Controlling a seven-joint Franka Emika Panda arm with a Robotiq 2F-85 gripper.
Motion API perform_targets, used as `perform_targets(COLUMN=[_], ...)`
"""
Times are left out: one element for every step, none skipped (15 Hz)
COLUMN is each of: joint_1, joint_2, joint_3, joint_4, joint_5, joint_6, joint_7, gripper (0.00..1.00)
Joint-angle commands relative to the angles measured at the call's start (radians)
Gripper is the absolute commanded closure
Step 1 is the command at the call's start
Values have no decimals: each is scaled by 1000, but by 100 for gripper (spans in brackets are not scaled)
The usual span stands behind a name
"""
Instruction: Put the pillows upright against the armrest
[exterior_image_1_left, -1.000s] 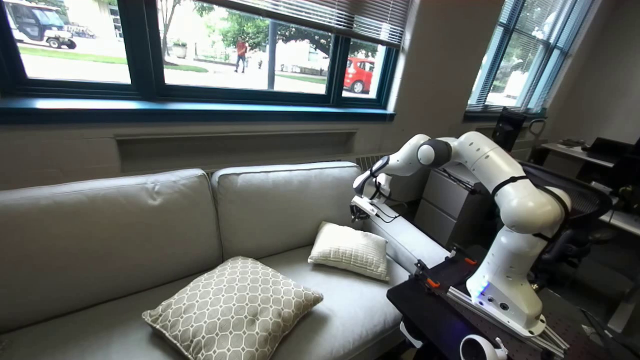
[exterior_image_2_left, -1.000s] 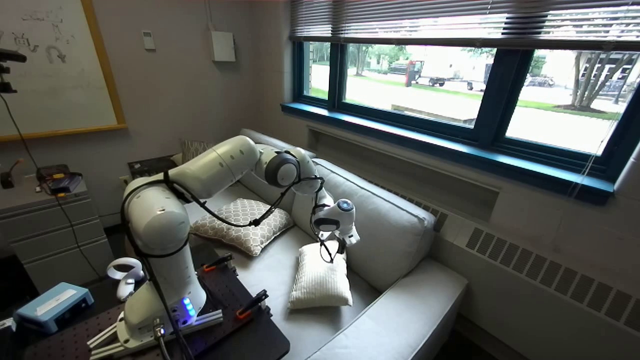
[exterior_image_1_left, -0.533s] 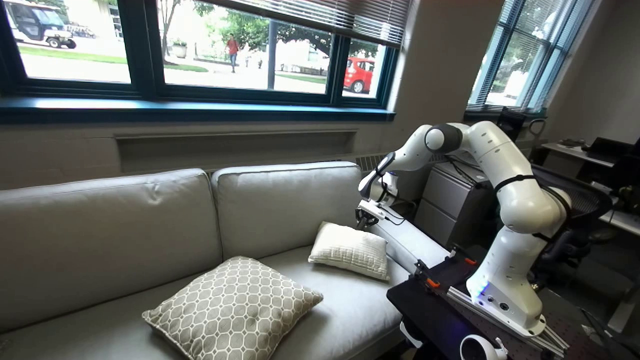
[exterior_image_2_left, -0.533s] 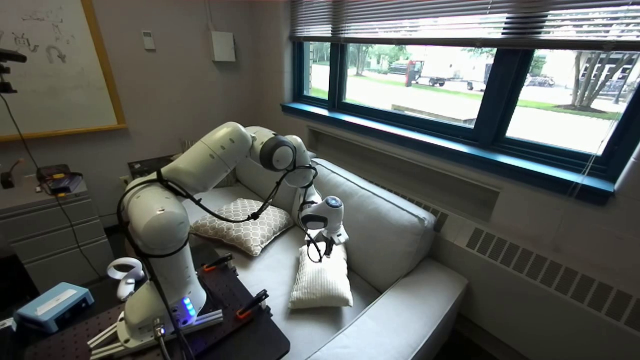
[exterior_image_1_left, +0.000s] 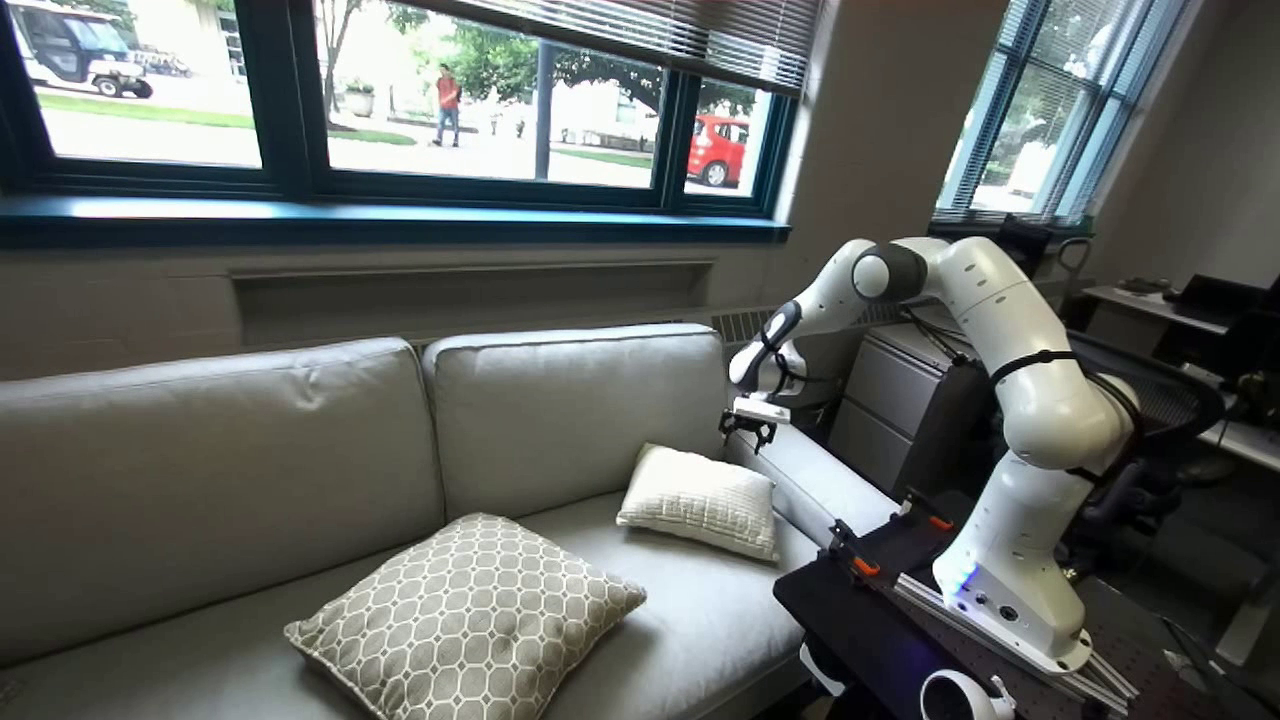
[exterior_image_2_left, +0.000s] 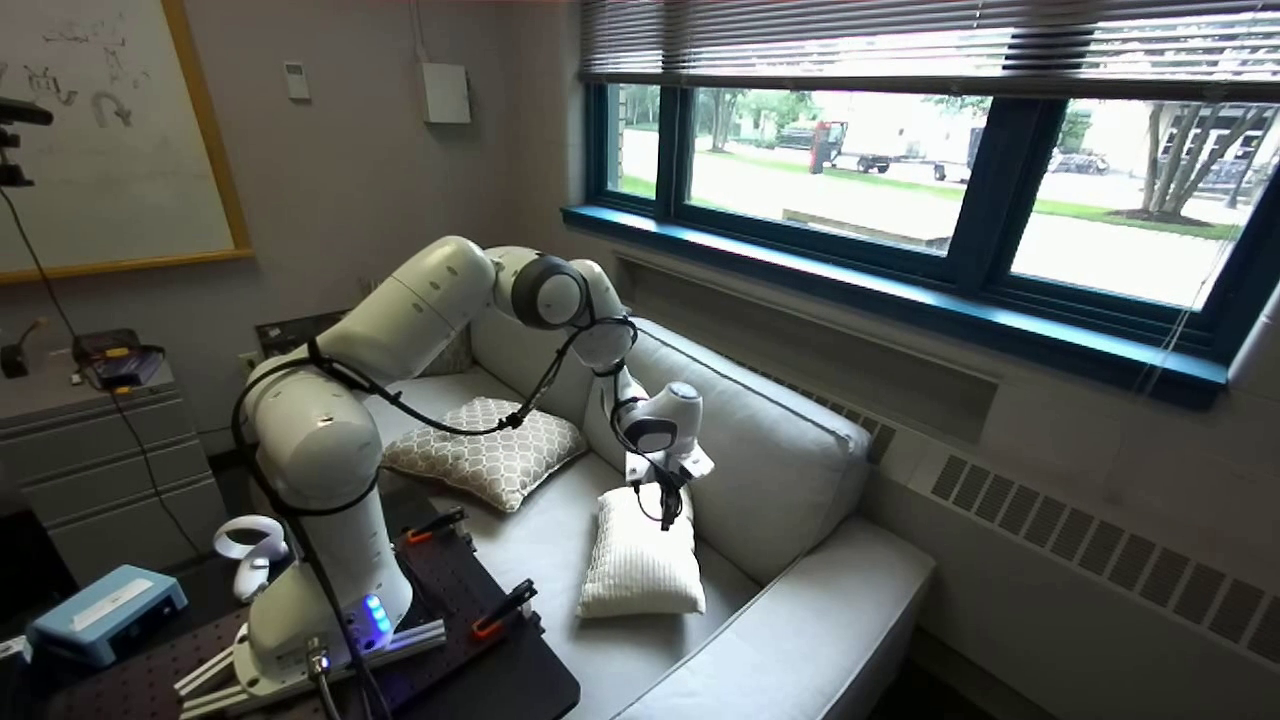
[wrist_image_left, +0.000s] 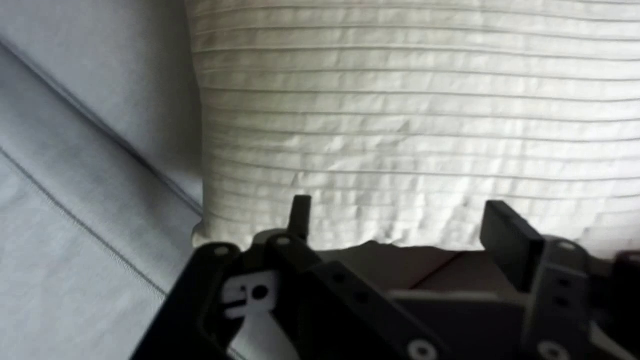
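On the sofa (exterior_image_1_left: 575, 410), near its armrest (exterior_image_2_left: 800, 630), lies the white pillow (exterior_image_1_left: 698, 500), probably light and soft, so the claw (wrist_image_left: 400, 225), parted and holding nothing, should perhaps pinch its edge rather than the middle.

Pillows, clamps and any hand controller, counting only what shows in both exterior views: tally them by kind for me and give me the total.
Pillows: 2
Black-and-orange clamps: 2
White controller: 1
Total: 5
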Motion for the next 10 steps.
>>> perform_targets(joint_1=[161, 198, 231, 252, 189, 216, 233, 240, 235, 224], joint_2=[59, 72, 74, 70, 51, 57, 59, 60, 62, 63], joint_3=[-153, -183, -203, -210, -161, -172, -178, -181, -175, -164], joint_4=[94, 111, 119, 125, 88, 98, 103, 105, 85, 81], joint_5=[-167, -213, -257, -292, -253, -277, -287, -291, -330, -358], joint_6=[-54, -70, -106, -143, -81, -104, -113, -116, -61, -44], joint_7=[144, 166, 178, 180, 158, 172, 178, 179, 105, 54], gripper=[0, 0, 0, 0, 0, 0, 0, 0, 0, 0])
